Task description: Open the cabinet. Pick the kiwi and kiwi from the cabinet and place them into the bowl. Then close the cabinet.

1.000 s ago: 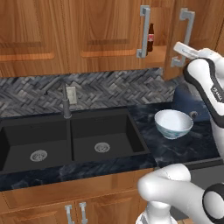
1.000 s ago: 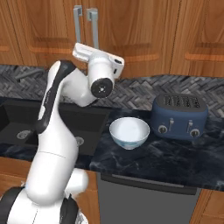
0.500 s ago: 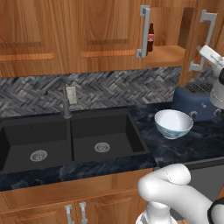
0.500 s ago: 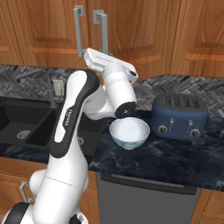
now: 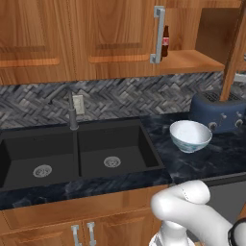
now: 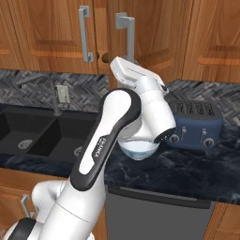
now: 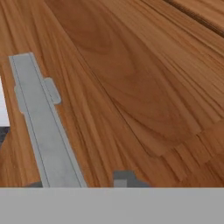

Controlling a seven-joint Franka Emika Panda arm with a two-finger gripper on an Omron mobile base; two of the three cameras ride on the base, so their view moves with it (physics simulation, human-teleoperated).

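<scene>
Cabinet (image 5: 192, 53): I see its right door cut by the frame edge. Cola bottle (image 5: 165, 41): just right of the left door's handle (image 5: 157, 34). Bowl (image 6: 138, 149): in full view on the counter.

A domestic kitchen, rendered in simulation. Reddish-brown wooden wall cabinet (image 5: 115, 38) units with long silver bar handles (image 5: 158, 34) hang above a grey herringbone-tile backsplash (image 5: 110, 98). A dark marbled tabletop (image 5: 226, 153) carries a black double-basin sink (image 5: 77, 153) with a dark faucet (image 5: 72, 111), a blue toaster (image 6: 197, 123) and a pale glossy bowl (image 5: 190, 135). A wall outlet (image 5: 79, 104) sits beside the faucet. Low cabinets (image 5: 81, 226) with short handles run beneath the tabletop. One wall-cabinet door stands open, exposing a shelf with a small cola bottle (image 5: 165, 41).
</scene>
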